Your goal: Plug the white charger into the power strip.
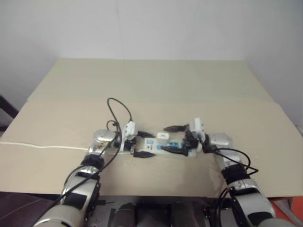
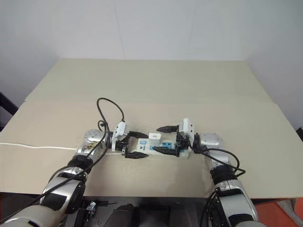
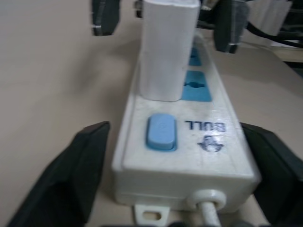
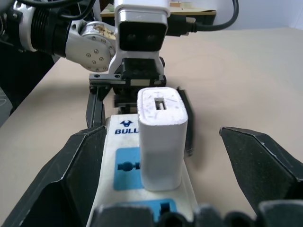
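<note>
So there's one power strip (image 1: 161, 147) lying flat on the tan table (image 1: 151, 85), and one white charger (image 4: 161, 142) standing upright in it, plugged into the socket next to the switch end. In the left wrist view you can count one blue switch (image 3: 161, 132) with the "BULL" logo next to it, then the charger, then two blue socket faces visible past it, partly hidden by the charger. In the right wrist view the charger sits on a blue socket face and another blue socket (image 4: 142, 206) shows nearer the camera. The charger's top has a small rectangular slot in it.

Two grippers, one at each end of the strip, facing each other. The left gripper (image 3: 165, 175) is at the switch end with its two black fingers spread wide, one on each side of the strip body and apart from it. The right gripper (image 4: 175, 170) is at the other end, fingers also spread wide on either side of the charger, with clear gaps, so it's not pinching anything.

One thin white cord (image 1: 42, 146) runs off across the table toward the robot's left edge. Black cables loop over both wrists.
</note>
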Available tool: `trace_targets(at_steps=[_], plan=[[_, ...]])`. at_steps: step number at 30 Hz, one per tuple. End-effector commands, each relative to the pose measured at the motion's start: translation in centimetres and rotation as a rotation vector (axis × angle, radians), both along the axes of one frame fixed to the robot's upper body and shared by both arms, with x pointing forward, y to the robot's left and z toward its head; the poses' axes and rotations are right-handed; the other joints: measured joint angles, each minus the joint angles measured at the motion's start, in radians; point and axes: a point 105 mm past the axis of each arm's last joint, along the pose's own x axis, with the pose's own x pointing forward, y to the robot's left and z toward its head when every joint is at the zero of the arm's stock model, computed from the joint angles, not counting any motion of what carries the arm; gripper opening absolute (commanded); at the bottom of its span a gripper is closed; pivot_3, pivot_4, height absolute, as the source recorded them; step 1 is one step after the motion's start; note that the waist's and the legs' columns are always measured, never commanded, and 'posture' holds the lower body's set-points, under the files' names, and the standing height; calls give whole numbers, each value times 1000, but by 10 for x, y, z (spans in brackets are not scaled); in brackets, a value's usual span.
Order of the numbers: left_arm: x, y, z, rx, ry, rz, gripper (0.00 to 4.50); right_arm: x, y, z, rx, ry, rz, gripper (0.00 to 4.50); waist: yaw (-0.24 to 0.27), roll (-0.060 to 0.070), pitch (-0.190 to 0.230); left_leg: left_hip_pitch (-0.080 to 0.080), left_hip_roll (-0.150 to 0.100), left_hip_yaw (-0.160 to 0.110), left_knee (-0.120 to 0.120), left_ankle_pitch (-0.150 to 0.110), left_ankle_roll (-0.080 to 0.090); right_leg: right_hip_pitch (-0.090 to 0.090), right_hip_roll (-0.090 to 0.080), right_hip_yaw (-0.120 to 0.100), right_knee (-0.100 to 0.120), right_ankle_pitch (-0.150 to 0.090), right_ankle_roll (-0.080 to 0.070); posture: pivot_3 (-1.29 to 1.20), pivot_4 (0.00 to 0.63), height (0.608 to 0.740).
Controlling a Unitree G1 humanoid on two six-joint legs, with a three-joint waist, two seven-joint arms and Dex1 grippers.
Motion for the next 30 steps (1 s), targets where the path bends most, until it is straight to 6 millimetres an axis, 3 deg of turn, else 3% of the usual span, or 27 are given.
trace_targets(at_steps=[1, 5, 9, 13, 18, 22, 30], plan=[[3, 8, 37, -97, -112, 9, 4477, -7, -19, -15, -89, 43, -35, 4500, -1, 0, 0, 0, 0, 0, 0, 0, 0, 0, 0, 0, 0, 0, 0, 0, 150, 740], [-8, 29, 57, -103, -176, 58, 4477, -12, -37, 3, -120, -32, -102, 4500, -4, 0, 0, -1, 1, 0, -2, 0, 0, -1, 0, 1, -1, 0, 0, 0, 150, 740], [-34, 70, 72, -70, -144, 86, 4477, -21, -75, 30, -215, -20, -175, 4500, -9, 4, 3, -2, 2, 0, -2, 0, 0, -4, -1, 2, -1, 0, 0, 0, 150, 740], [-62, 120, 66, 92, -74, 138, 4477, -36, -116, 62, -306, -70, -287, 4500, -9, 5, 5, -4, 2, 0, -3, 0, 0, -7, -1, 2, -1, -1, -1, 0, 150, 740], [-80, 159, 59, 224, -13, 231, 4477, -57, -151, 82, -463, -86, -362, 4500, 0, 5, 5, -4, 3, 1, -4, 0, 0, -6, -1, 1, -2, -2, -2, 0, 150, 740], [-84, 168, 58, 239, 2, 263, 4477, -69, -158, 86, -503, -91, -355, 4500, 6, 4, 6, -4, 4, 1, -4, 0, 0, -5, -2, 0, -4, -5, 3, 0, 150, 740], [-79, 155, 57, 199, -17, 264, 4477, -72, -156, 84, -510, -99, -362, 4500, 3, 4, 6, -6, 4, 1, -4, 0, 0, -6, -2, 0, -4, -2, -1, 0, 150, 740]])
